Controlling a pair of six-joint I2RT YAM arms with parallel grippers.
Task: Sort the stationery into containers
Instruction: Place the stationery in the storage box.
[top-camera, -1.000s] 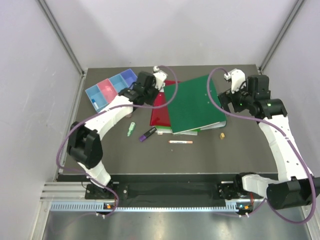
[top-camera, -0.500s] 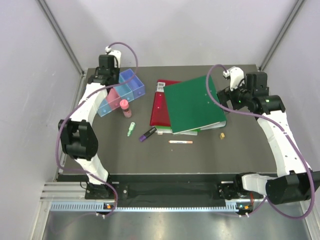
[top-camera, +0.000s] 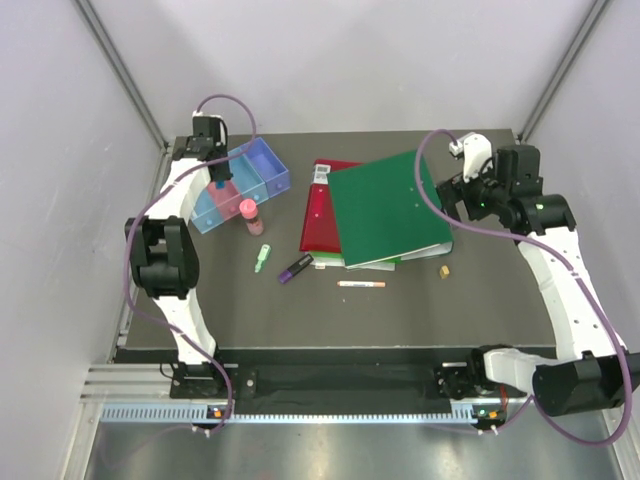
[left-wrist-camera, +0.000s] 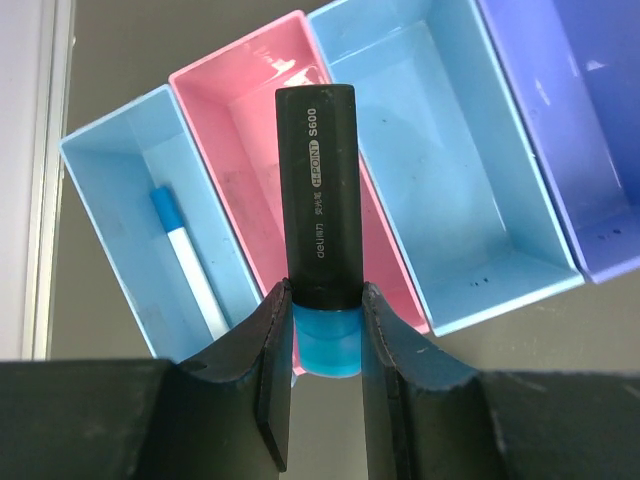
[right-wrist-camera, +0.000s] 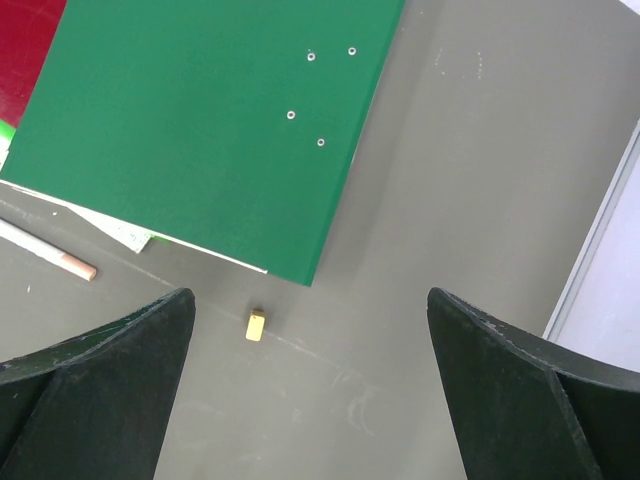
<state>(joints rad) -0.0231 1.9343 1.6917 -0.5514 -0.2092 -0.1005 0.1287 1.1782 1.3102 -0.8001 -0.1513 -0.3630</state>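
Note:
My left gripper (left-wrist-camera: 327, 350) is shut on a dark marker (left-wrist-camera: 316, 190) with a blue end and holds it above the pink bin (left-wrist-camera: 245, 110) of the containers (top-camera: 262, 168). A blue-white pen (left-wrist-camera: 190, 260) lies in the leftmost light blue bin (left-wrist-camera: 115, 170). In the top view the left gripper (top-camera: 218, 172) is over the bins. On the table lie a pink-capped bottle (top-camera: 248, 213), a pale green marker (top-camera: 261, 258), a purple-black highlighter (top-camera: 296, 266), a white-orange pen (top-camera: 361, 284) and a tan nub (top-camera: 442, 270). My right gripper (right-wrist-camera: 310, 400) is open and empty, high above the nub (right-wrist-camera: 255, 325).
A large green binder (top-camera: 388, 208) lies on a red folder (top-camera: 318, 218) in the middle of the table. The binder's corner (right-wrist-camera: 200, 130) takes up the upper left of the right wrist view. The second light blue bin (left-wrist-camera: 440, 170) and the violet-blue bin (left-wrist-camera: 570, 120) hold nothing. Walls stand close on both sides.
My left arm has swung from beside the red folder to over the bins, holding the dark marker. The pink-capped bottle now shows beside the bins. The right arm has barely moved.

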